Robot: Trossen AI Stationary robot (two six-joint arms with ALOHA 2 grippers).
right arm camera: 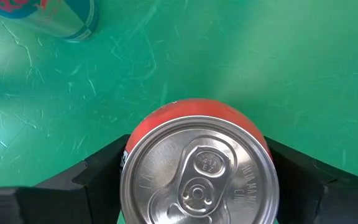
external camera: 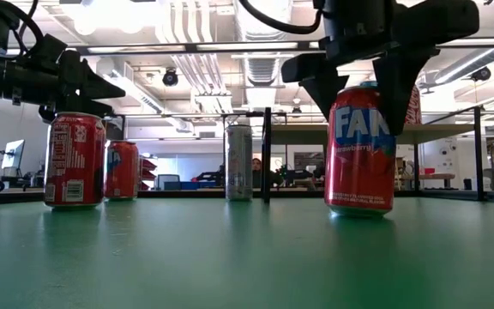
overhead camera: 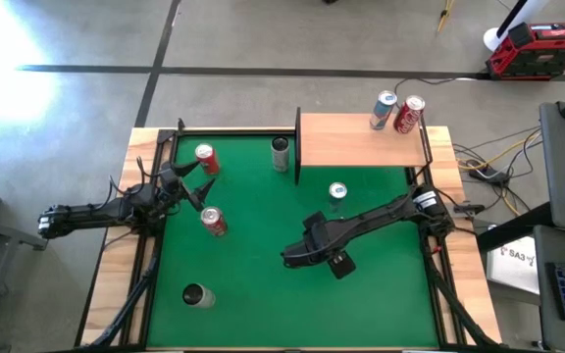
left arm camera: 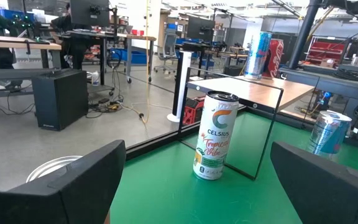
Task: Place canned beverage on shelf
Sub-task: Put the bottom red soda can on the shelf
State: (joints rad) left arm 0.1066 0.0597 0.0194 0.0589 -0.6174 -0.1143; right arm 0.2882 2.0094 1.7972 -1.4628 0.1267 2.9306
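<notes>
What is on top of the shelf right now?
Two upright cans stand on the shelf near its far right corner: a silver-blue can and a red can. The rest of the board is bare.

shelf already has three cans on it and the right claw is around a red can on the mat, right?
Not quite: the shelf holds two cans, not three, as the high view shows. The right claw is indeed around a red can on the mat.
</notes>
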